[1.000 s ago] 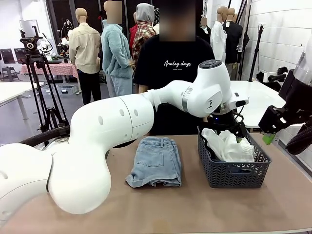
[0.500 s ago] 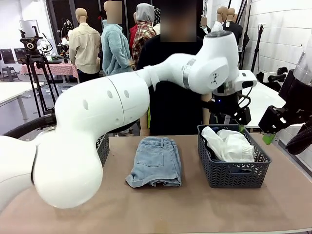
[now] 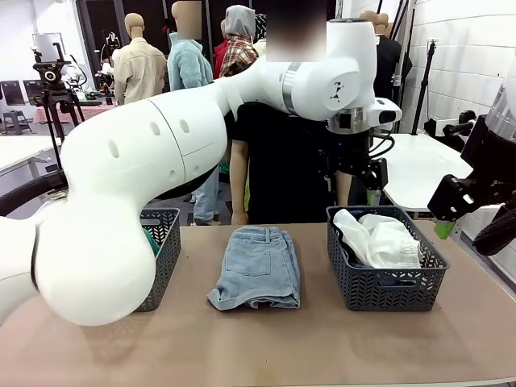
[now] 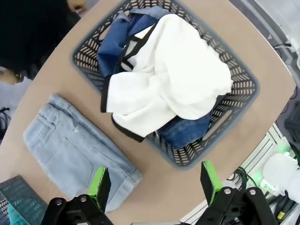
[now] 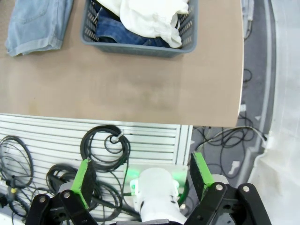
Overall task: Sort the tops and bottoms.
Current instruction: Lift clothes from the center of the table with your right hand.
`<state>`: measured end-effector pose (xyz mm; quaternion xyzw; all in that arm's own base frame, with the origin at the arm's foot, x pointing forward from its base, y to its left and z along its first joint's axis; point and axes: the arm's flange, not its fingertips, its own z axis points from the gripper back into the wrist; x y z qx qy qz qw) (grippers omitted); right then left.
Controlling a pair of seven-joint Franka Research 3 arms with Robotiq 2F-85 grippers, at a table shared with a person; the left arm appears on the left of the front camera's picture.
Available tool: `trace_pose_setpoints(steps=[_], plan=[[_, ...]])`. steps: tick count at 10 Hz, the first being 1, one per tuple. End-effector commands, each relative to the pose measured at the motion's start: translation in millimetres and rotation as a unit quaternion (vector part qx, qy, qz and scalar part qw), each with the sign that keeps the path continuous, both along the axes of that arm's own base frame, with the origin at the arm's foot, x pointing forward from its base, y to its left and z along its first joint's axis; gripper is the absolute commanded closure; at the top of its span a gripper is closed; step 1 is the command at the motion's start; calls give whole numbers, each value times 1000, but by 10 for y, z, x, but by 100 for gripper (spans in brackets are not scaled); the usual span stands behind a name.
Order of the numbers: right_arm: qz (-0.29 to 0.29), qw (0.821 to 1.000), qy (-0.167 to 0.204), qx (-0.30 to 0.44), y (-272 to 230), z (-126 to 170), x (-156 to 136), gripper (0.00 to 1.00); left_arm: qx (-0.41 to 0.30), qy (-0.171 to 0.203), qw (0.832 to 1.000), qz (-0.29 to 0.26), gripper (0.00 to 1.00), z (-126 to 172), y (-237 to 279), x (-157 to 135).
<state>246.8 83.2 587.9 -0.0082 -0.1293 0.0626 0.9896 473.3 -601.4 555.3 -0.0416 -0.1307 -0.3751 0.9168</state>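
My left gripper [image 4: 154, 183] hangs above the right basket [image 3: 387, 292], fingers apart, empty. There the white shirt [image 4: 173, 79] lies on the dark jeans [image 4: 187, 132]. The pale shorts [image 3: 258, 270] lie flat between the baskets. A teal shirt [image 3: 148, 242] shows in the left basket [image 3: 166, 251]. My right gripper [image 5: 142, 178], off the table's [image 3: 322, 347] right side, is spread, empty.

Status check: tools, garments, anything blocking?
Left tool open, empty, above basket. Right tool open, empty, beyond table edge. White shirt atop jeans in basket; shorts loose on table. Nothing blocking.
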Motion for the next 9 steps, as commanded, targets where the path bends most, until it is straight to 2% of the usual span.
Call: trace_pose_setpoints(steps=[1, 3, 4, 6, 7, 9], plan=[[3, 1000, 3, 5, 9, 3, 6, 0, -14, -13, 1000, -22, 0, -74, -115, -9], [3, 1000, 3, 5, 9, 3, 6, 0, -5, -4, 1000, -8, 0, -45, -72, -32], [3, 1000, 3, 5, 9, 3, 6, 0, 19, 21, 999, 26, 0, -7, 211, -68], [3, 1000, 3, 5, 9, 3, 6, 0, 71, 62, 994, 61, 0, 222, 609, -404], [3, 1000, 3, 5, 9, 3, 6, 0, 109, 104, 986, 76, 0, 343, 763, -615], [3, 1000, 3, 5, 9, 3, 6, 0, 126, 170, 971, 108, 0, 385, 1064, -869]])
